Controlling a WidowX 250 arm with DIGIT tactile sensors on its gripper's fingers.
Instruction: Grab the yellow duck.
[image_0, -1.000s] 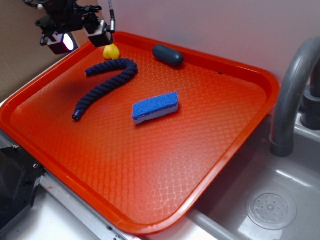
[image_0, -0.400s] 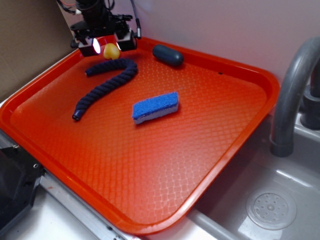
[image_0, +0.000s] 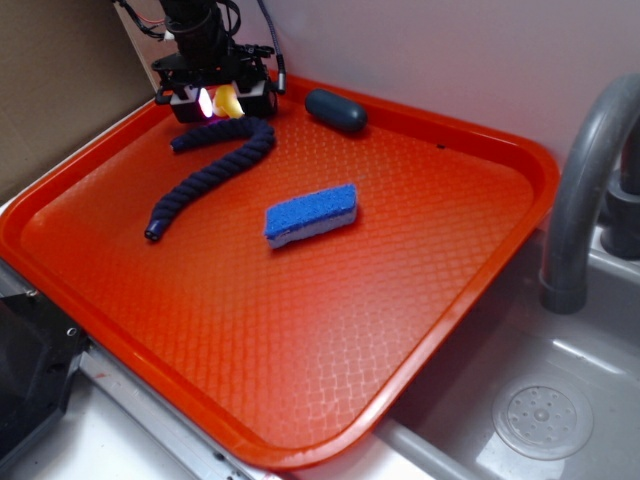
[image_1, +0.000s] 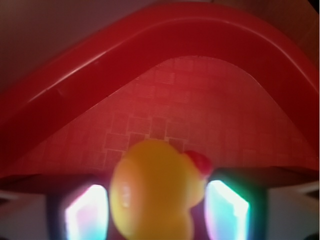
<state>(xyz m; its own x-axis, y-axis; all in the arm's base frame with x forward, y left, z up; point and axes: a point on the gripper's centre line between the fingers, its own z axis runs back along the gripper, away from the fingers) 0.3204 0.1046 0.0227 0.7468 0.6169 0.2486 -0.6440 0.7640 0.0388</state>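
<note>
A WidowX gripper stands low over the far left corner of an orange tray, its jaws parted and set to either side of the yellow duck. The wrist view shows the duck filling the gap between two glowing finger pads, with a sliver of space on each flank; nothing is clamped yet, as far as can be judged.

The duck sits on the tray floor close to the raised corner rim. Just beside the gripper, on its near side, lies the upper end of a dark blue rope, which curls away toward the tray's middle. A dark grey capsule rests along the back rim to the right, apart from the duck. A blue sponge lies well clear at the centre. A grey faucet rises at the right, over a sink.

The step in hand looks to be the closing. Done well, it means squeezing evenly across the toy's rounded body, low enough that the glossy rubber cannot squirt upward, and keeping the fingers off the rope end and the tray wall.
</note>
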